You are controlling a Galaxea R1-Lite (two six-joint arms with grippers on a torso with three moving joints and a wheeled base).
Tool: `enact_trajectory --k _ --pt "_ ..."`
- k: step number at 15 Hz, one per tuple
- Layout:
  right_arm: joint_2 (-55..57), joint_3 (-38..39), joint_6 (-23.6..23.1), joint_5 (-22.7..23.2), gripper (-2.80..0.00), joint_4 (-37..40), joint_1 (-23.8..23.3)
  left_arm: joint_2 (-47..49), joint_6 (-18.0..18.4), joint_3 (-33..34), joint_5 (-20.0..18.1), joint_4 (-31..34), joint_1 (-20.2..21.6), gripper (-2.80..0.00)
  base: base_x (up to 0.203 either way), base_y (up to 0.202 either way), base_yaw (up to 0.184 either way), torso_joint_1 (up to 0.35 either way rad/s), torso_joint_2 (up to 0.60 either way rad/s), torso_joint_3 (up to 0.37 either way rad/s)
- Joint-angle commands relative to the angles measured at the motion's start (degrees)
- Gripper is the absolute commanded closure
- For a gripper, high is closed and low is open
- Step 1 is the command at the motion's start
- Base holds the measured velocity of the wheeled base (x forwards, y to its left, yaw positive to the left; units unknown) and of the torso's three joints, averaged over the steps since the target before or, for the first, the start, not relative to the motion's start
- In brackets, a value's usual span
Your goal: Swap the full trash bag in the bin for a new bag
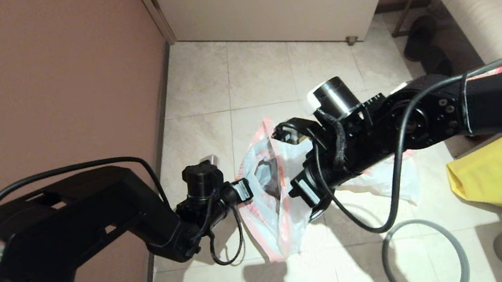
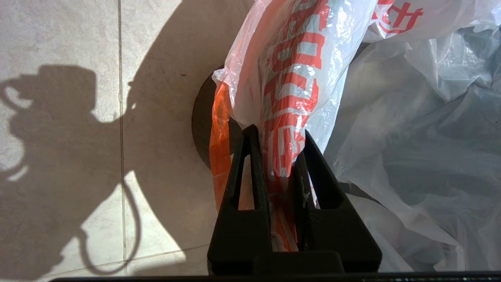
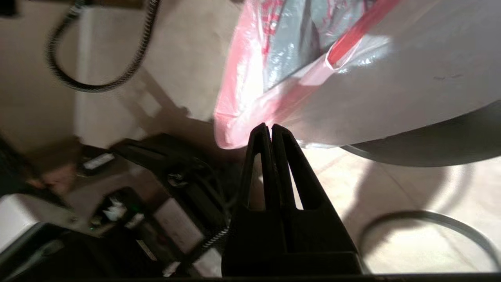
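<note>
On the left, the left gripper point(image 2: 280, 145) has its jaws clenched on the hem of the new bag point(image 1: 271, 205), holding it open above the floor. The right gripper point(image 3: 271, 129), jaws shut on the hem, sits at the bag's opposite edge. The grey hoop point(image 1: 435, 233) lies loose to the right, so lining the bin point(image 2: 199, 121) looks unfinished.
</note>
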Motion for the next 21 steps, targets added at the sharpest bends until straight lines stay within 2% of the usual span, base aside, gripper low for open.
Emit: enact_trajectory --k 1,4,5,7,10,12,16,18,21 --pt "1.77 -0.68 -0.96 -4.78 0.0 0.34 3.18 0.87 -0.1 0.04 0.18 -0.2 0.01 0.0 0.0 0.0 0.0 0.0 0.0 0.0" --pt "3.55 -2.54 -1.68 -10.6 0.0 0.27 5.95 1.21 0.24 0.8 0.07 -2.24 -0.07 0.0 0.0 0.0 0.0 0.0 0.0 0.0" --pt "4.08 -4.11 -3.52 -13.07 0.0 0.03 5.81 2.04 0.29 0.89 0.24 -2.79 -0.09 0.0 0.0 0.0 0.0 0.0 0.0 0.0" --pt "4.05 -7.31 -8.27 -14.29 0.0 -0.03 5.55 2.76 0.52 0.73 0.37 -2.88 -0.35 0.0 0.0 0.0 0.0 0.0 0.0 0.0" --pt "5.32 -7.51 -12.0 -15.19 0.0 0.06 8.83 3.73 0.63 0.57 0.63 -2.97 -1.22 0.0 0.0 0.0 0.0 0.0 0.0 0.0" --pt "6.88 -7.97 -15.46 -17.75 0.0 0.1 9.05 4.6 2.52 0.81 0.71 -3.14 -1.31 0.0 0.0 0.0 0.0 0.0 0.0 0.0" --pt "9.4 -8.11 -17.74 -17.43 0.0 0.3 7.66 6.45 2.98 0.81 1.16 -5.78 -1.4 0.0 0.0 0.0 0.0 0.0 0.0 0.0" --pt "9.56 -8.16 -20.56 -15.93 0.0 0.32 7.02 7.07 3.15 0.73 1.16 -5.86 -1.4 0.0 0.0 0.0 0.0 0.0 0.0 0.0" --pt "11.13 -8.67 -24.56 -15.98 0.0 0.49 6.22 7.76 4.03 0.88 1.25 -5.95 -2.46 0.0 0.0 0.0 0.0 0.0 0.0 0.0"
